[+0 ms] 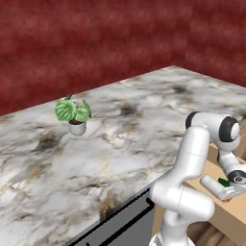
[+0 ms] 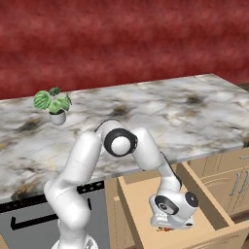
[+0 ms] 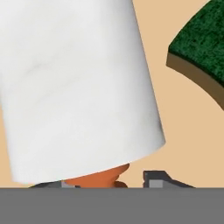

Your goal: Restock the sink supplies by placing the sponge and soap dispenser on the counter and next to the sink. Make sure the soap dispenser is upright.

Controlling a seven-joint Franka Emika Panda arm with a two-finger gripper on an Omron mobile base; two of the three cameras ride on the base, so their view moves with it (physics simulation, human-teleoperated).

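The soap dispenser, a whitish bottle with an orange pump top, lies on the floor of an open wooden drawer, very close to the hand camera. My gripper is down in that drawer, and its fingertips stand on either side of the pump end. A narrow gap shows on one side. The green sponge lies flat just beyond the bottle and also peeks out beside the hand. The marble counter stretches above the drawer. The sink is out of view.
A small white pot with a leafy green plant stands on the counter's far left. A dark appliance front sits under the counter left of the drawer. Closed wooden cabinet doors are to the drawer's right.
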